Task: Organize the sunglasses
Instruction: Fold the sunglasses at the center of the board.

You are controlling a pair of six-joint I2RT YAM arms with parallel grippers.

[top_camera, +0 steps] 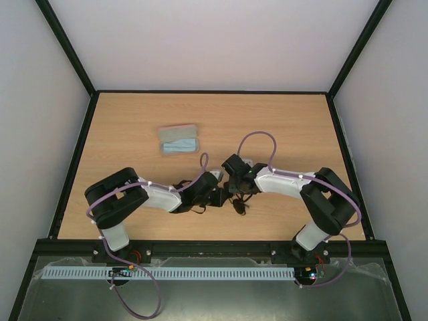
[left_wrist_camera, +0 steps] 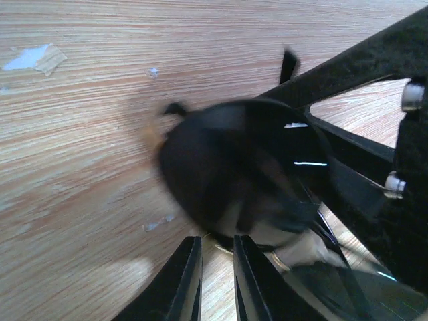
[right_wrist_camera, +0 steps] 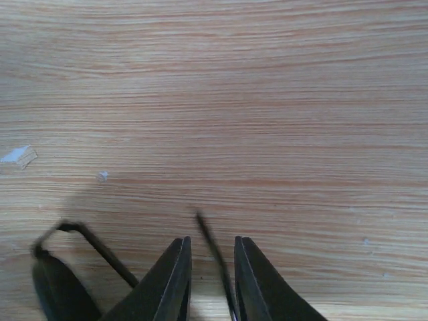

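Observation:
The sunglasses (top_camera: 238, 206) are held above the wooden table (top_camera: 134, 134), between the two arms. In the left wrist view one round dark lens (left_wrist_camera: 234, 174) fills the middle, blurred, and its rim crosses just past my left gripper (left_wrist_camera: 217, 239), whose jaws stand a narrow gap apart with bare wood showing between them. In the right wrist view a thin temple arm (right_wrist_camera: 204, 227) shows between the fingers of my right gripper (right_wrist_camera: 212, 241). A second temple arm and a lens (right_wrist_camera: 57, 287) show at lower left. Both grippers (top_camera: 227, 192) meet over the glasses.
An open oblong case with grey lining (top_camera: 177, 132) lies at the table's middle left, with a light blue cloth (top_camera: 180, 147) against its near side. Small pale scraps (left_wrist_camera: 33, 59) stick to the wood. Black frame rails edge the table.

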